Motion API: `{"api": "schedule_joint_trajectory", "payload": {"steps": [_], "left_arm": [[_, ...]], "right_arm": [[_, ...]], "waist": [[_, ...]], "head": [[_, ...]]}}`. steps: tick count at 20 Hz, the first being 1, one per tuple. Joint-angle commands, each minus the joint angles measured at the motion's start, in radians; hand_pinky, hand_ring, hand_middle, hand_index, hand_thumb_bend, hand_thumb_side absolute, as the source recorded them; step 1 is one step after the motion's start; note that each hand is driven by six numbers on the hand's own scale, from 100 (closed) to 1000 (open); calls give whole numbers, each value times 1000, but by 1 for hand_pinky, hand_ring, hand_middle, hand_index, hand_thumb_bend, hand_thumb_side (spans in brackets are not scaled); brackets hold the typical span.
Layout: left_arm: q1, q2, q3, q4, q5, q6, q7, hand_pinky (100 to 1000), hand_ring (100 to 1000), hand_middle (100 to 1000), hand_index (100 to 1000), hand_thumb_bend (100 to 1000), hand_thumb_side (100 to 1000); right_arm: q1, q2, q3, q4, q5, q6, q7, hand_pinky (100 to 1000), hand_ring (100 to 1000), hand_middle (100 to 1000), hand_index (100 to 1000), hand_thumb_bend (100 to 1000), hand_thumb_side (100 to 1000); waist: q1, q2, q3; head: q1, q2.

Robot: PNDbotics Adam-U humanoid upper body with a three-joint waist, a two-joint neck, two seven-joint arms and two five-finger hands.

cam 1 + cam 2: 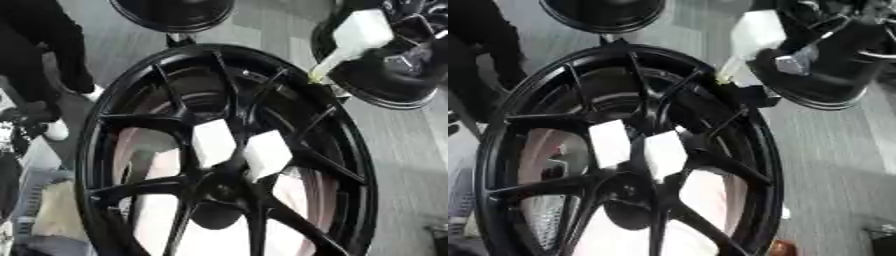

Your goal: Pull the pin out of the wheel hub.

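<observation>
Mostly black on black, so a lot is hard to read. Big black wheel (350, 150) fills the centre, spokes running out from the hub (229, 187); its near edge is cut off by the frame bottom, and its left rim is partly lost vs. dark clutter.

Pin can't be singled out as such. What shows is two white blocks, left one (214, 142) and right one (267, 154), side by side on the spokes just far of the hub centre, close together but w/ a dark gap between. Whether either is seated in a hole is hidden.

Right hand: the dark shape w/ silver parts at the far right, in front of the second wheel. It is off the rim. Open or closed: cannot tell, but it holds a white tapered piece (359, 37) w/ a yellowish tip (313, 76) pointing down at the rim; its upper end is just below the top edge.

Left hand shows at the left edge of the left eye view.

Second wheel (394, 75) is far right and cropped, w/ a silver hex-shaped bit (792, 64) in front of it. Third wheel (175, 15) is at the far edge, only its near arc visible. Floor (402, 165) is grey and streaked.
</observation>
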Motion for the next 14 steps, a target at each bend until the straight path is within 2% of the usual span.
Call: {"api": "schedule_joint_trajectory", "payload": {"steps": [1,5,9,11,12,14], "left_arm": [[1,9,13,-10,-4,-3,9,904,845,806,793,100,859],[10,9,23,-10,-7,-3,20,904,845,806,793,100,859],[16,9,26,-10,-10,-4,24,904,845,806,793,100,857],[18,8,28,-10,-11,-5,26,904,845,806,793,100,857],[18,8,29,-11,-11,-5,27,904,845,806,793,100,857],[19,8,30,-12,-11,-6,29,904,845,806,793,100,856]], "right_arm": [[100,-76,-113,-1,5,4,-61,867,706,499,658,147,252],[262,-55,-214,52,52,13,-134,867,708,503,659,162,246],[342,-20,-272,127,138,31,-174,866,716,520,670,200,257],[360,-6,-288,166,175,40,-183,873,753,623,718,277,314],[365,0,-295,187,196,47,-186,879,779,701,755,299,318],[369,13,-305,222,229,59,-193,888,826,779,805,323,387]], "waist": [[11,-23,-11],[18,-27,-32],[25,-30,-44],[27,-31,-47],[28,-32,-48],[31,-33,-50]], "head": [[14,4],[35,7],[43,12],[44,14],[44,15],[44,18]]}}
